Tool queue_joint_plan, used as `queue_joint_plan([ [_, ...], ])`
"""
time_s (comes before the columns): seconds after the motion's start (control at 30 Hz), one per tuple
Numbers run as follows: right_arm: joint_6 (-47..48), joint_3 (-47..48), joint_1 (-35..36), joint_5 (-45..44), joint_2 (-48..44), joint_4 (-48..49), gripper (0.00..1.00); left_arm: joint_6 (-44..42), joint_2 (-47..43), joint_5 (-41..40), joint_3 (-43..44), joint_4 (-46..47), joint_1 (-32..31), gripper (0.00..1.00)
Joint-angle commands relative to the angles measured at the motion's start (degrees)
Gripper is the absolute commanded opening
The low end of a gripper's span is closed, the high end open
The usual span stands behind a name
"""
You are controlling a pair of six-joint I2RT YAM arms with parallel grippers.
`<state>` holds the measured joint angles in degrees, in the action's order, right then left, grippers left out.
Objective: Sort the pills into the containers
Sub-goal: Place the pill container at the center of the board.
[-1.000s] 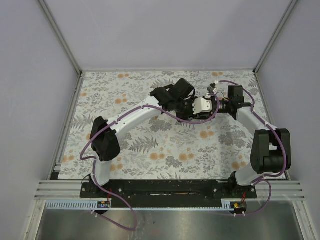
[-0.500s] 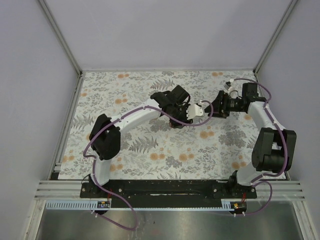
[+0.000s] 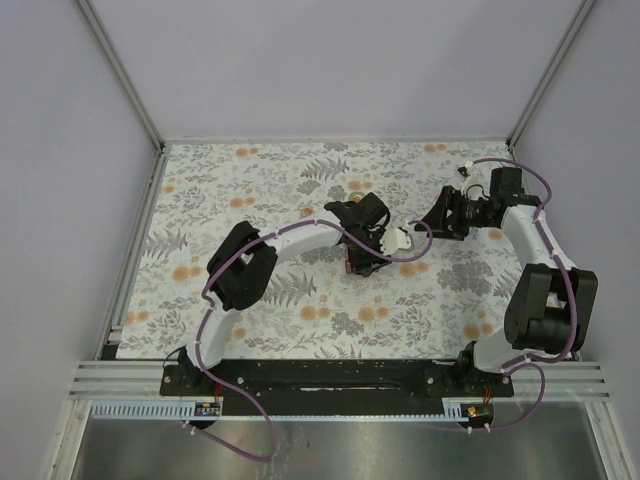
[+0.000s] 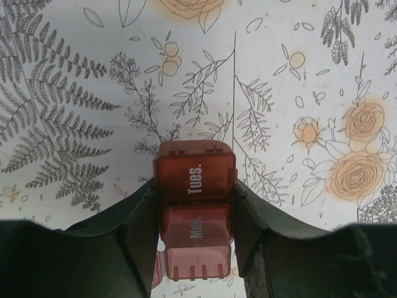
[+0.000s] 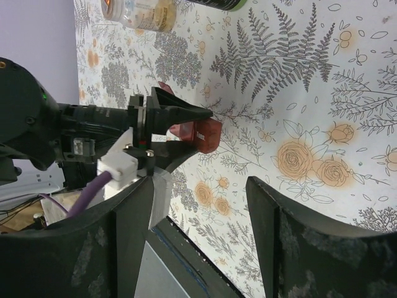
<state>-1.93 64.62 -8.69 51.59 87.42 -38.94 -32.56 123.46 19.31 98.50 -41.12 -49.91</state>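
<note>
Jaws of my left gripper (image 4: 195, 186) are clamped on the dark-red pill box (image 4: 193, 214), one finger against each long side. The lids marked "Tues." and "Mon." face up between the fingers, and the Tues. end pokes out past my fingertips over the floral cloth (image 4: 93, 74). Whether the box touches the cloth I cannot tell. My right gripper (image 5: 198, 184) has its jaws apart, with only cloth between them. Just ahead of them my left gripper and the box block the way, with its purple cable (image 5: 93, 186) nearest. Beyond that, well apart from the box, are the pale-and-orange bottle (image 5: 139, 12) and the green bottle (image 5: 220, 4).
</note>
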Motion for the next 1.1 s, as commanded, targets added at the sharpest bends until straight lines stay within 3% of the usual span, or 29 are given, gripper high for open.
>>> queue_joint_plan([
  [0.0,1.4,0.3,-0.5,0.8,-2.5,-0.7,0.7,2.8,1.0,1.5,0.2,3.9,-1.2,0.0],
  [0.2,1.1,-0.8,-0.5,2.2,-3.3,-0.5,0.7,3.5,2.3,1.2,0.0,4.9,-1.8,0.01],
  [0.83,0.4,-0.3,-2.1,-1.1,-5.0,0.5,0.72,2.1,4.2,2.0,-0.8,4.9,-2.1,0.23],
  [1.07,0.4,-0.1,-2.8,-9.8,-6.0,2.2,0.73,1.4,3.9,2.2,-2.4,5.1,-2.2,0.29],
])
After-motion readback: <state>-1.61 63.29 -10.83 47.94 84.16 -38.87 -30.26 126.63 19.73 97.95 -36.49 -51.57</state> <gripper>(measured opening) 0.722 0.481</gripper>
